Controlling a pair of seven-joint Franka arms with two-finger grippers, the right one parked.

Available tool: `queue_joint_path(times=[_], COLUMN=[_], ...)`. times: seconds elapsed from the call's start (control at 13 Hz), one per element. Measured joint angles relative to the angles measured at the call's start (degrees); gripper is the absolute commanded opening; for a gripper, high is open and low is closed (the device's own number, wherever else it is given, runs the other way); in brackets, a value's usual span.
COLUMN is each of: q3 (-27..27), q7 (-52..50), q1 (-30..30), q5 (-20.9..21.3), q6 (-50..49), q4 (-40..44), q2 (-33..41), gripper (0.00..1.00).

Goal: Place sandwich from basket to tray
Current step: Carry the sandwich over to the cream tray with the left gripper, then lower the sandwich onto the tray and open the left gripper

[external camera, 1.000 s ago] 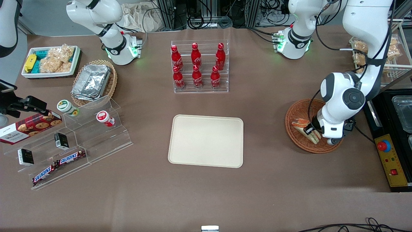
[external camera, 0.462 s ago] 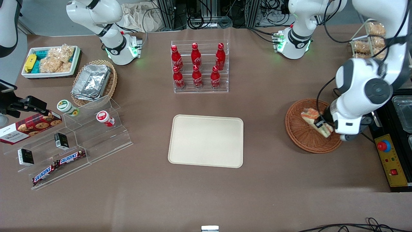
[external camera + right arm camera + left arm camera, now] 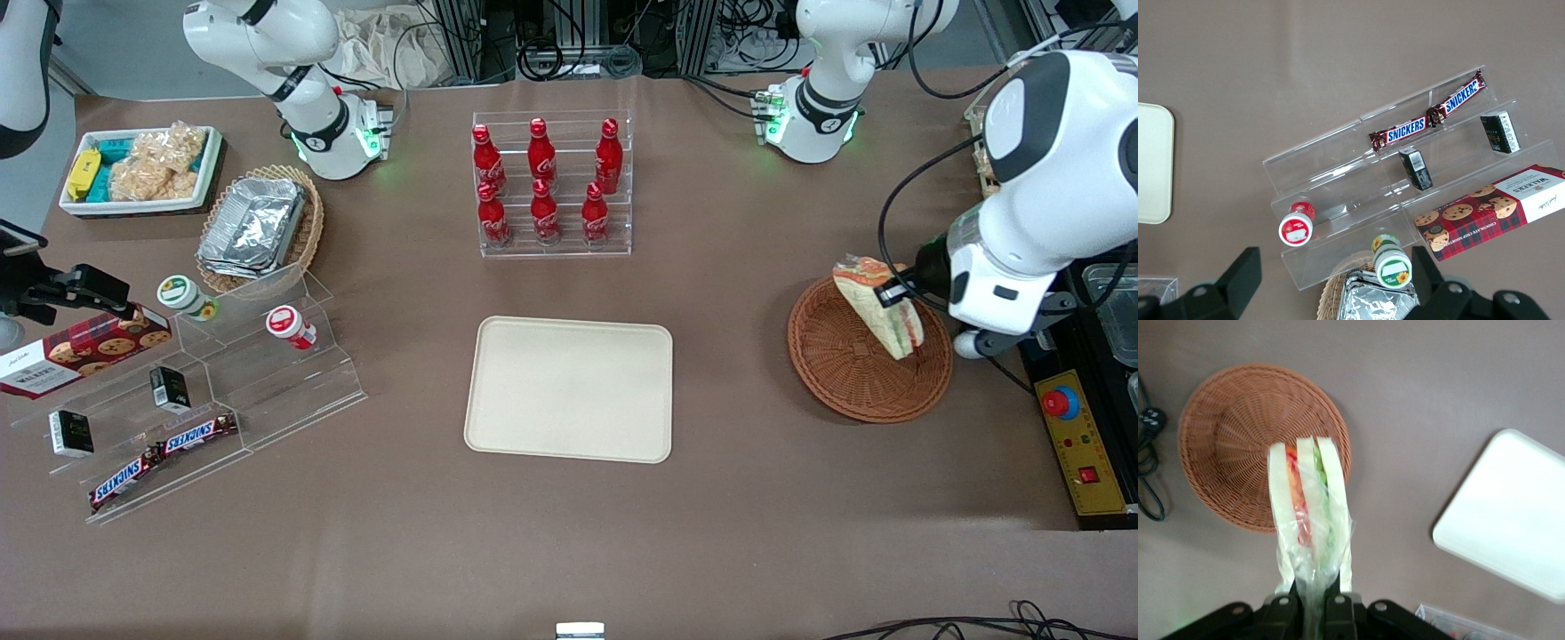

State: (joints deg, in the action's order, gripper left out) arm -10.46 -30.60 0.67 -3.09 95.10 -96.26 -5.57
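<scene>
1. Gripper is closed on the sandwich, pinching the clear wrap and the narrow end of the wedge; the bread and filling layers hang out past the fingertips.
2. Sandwich is lifted clear of the basket, hanging in the air over the basket's rim on the side farther from the front camera. Nothing else shows in the basket.
3. Basket sits near the working arm's end of the surface, apart from the tray.
4. Tray lies flat in the middle of the surface, bare, nearer the front camera than the bottle rack. In the wrist view the tray is off to one side of the basket, with bare surface between them.
5. Progress: pick-up looks done, sandwich is out of the basket. Left: carry it across toward the parked arm's end until over the tray, lower, release. Roughly a third to half through, by my judgement.
6. Risk: the grip is mostly on wrap, so the wedge may swing or slip during the carry.
</scene>
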Motion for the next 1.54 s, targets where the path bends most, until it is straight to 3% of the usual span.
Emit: queue_joint_path(times=[0.23,0.46,0.92,1.31,1.54], q3=[-6.38,-11.18,-11.87,-11.88,-11.87], q7=[2.2,2.46,2.72,-0.49,-1.42], q1=[0.21,1.44,9.11,12.55,12.68], q5=[-0.07,1.42,9.62,10.39,10.41], q6=[1.88,10.51,29.31,33.85,36.43], q4=[-0.06,-0.22,-0.2,3.24,4.1], q2=[-3.72,-9.77,-23.37,-30.18,-32.25], gripper=[0.0,0.0,0.0,0.0,0.05])
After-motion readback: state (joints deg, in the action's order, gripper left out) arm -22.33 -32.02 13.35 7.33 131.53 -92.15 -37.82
